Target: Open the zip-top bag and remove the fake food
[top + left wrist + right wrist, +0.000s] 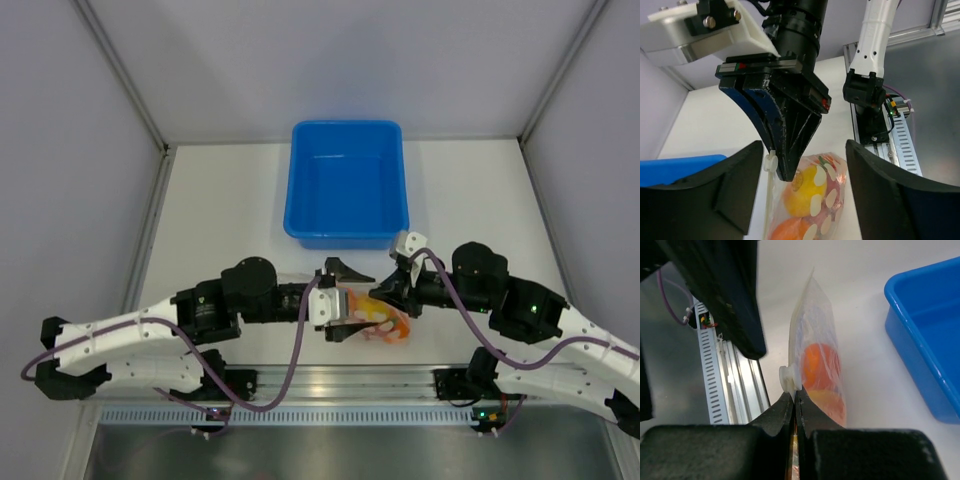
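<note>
1. My right gripper (795, 402) pinches the zip-top bag (812, 335) by its top edge, jaws closed tight.
2. My left gripper (804, 150) straddles it, jaws wide, gripping nothing.
3. The fake food (802, 187) sits inside; blue tub (347, 185) at twelve o'clock.

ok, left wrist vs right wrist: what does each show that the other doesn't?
Left wrist only: the zip-top bag seen between the fingers of the open left tool, its white dots, a yellow piece of fake food.
Right wrist only: the inside wall of the blue tub; left wrist gets a sliver.
Both: the right tool shut on the bag's top edge beside the white slider, and an orange piece.
</note>
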Robot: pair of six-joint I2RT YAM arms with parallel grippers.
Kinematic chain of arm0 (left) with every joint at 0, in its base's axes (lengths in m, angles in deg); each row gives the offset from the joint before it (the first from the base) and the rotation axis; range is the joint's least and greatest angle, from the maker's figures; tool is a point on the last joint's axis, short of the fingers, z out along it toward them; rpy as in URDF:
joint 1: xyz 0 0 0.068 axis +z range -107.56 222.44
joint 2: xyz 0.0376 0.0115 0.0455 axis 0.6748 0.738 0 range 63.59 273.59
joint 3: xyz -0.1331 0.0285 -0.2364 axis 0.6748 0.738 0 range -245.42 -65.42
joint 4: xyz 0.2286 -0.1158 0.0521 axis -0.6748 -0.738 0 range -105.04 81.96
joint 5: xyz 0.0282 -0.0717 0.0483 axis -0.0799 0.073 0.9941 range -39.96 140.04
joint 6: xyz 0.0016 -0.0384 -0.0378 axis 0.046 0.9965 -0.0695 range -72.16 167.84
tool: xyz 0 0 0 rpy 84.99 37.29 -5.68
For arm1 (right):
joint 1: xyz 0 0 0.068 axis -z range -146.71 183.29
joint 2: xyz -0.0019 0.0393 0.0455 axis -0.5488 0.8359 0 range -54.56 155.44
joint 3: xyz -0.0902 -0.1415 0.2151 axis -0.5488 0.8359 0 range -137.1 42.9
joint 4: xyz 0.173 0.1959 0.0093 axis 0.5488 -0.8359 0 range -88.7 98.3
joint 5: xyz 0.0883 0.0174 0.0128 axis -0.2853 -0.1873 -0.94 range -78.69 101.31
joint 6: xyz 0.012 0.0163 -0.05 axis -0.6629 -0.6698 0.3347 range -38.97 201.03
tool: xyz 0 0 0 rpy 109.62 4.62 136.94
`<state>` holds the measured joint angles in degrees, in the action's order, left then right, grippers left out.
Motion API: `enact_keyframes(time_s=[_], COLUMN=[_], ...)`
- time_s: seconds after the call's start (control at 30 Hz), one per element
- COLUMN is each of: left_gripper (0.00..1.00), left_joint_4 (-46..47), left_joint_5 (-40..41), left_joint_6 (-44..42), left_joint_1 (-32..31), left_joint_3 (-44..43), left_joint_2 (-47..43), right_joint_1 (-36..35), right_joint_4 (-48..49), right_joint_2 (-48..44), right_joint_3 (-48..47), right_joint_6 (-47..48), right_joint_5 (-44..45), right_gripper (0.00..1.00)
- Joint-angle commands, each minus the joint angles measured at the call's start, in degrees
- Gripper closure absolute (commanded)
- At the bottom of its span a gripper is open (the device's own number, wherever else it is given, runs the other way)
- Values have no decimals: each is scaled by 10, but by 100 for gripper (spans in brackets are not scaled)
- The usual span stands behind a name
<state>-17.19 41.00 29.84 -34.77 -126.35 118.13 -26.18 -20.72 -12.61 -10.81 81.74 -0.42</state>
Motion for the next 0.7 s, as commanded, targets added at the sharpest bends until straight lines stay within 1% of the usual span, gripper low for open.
enact_keyframes(time_s=[0.0,0.03,0.07,0.13,0.17,0.5,0.57,0.6,0.63,0.67], left_gripper=[32,36,37,38,38,42,55,58,66,68], left_joint_4=[-11,-11,-11,-6,-3,8,8,10,15,16], left_joint_5=[-79,-136,-171,-230,-239,-253,-259,-260,-261,-264], left_joint_6=[-7,4,29,43,48,51,52,54,55,55], left_joint_1=[47,68,113,153,173,177,177,177,178,178], left_joint_3=[-36,-41,-46,-50,-49,-24,-24,-24,-22,-22], left_joint_2=[21,35,40,51,55,69,70,71,70,71], right_joint_1=[5,4,6,5,5,5,5,5,5,5], right_joint_4=[11,11,12,12,12,11,12,12,13,14], right_joint_2=[-7,-8,-8,-8,-10,-13,-10,-8,-7,-6], right_joint_3=[-33,-32,-28,-26,-25,-22,-21,-22,-22,-23], right_joint_6=[19,19,19,20,20,24,24,25,25,25], right_joint_5=[-32,-30,-29,-30,-30,-7,-1,0,-1,-1], right_gripper=[100,100,100,100,100,100,100,100,100,100])
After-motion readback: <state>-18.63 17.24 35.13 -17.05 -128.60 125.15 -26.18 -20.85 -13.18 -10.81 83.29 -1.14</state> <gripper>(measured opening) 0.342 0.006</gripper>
